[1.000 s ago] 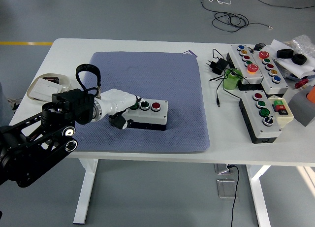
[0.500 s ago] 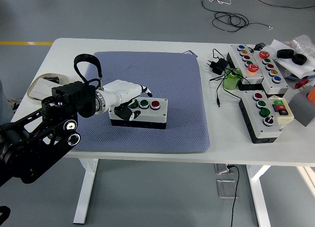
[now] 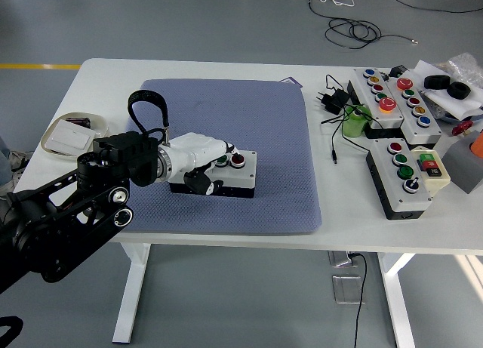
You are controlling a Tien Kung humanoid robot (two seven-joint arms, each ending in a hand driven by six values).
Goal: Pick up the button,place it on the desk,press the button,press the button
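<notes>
White surface (image 3: 226,242) on a grey floor (image 3: 226,16), with loose cables (image 3: 343,16) lying on the floor beyond the far edge. A blue-grey mat (image 3: 249,129) covers the middle of the surface. Near the left edge sits a shallow white tray (image 3: 54,133) holding a flat white piece; what else is in it cannot be made out. Toward the right edge: two long button panels (image 3: 396,99) side by side, a darker button panel (image 3: 406,174) nearer the front, a green roll (image 3: 355,124), a black plug adapter (image 3: 332,100) with its cord. The button box (image 3: 240,178), white top and black base, rests on the mat toward its front left part, with a green and a red button showing. The left hand (image 3: 202,155) lies over the box's left end, a finger reaching out over its top to the red button, thumb against the near side.
</notes>
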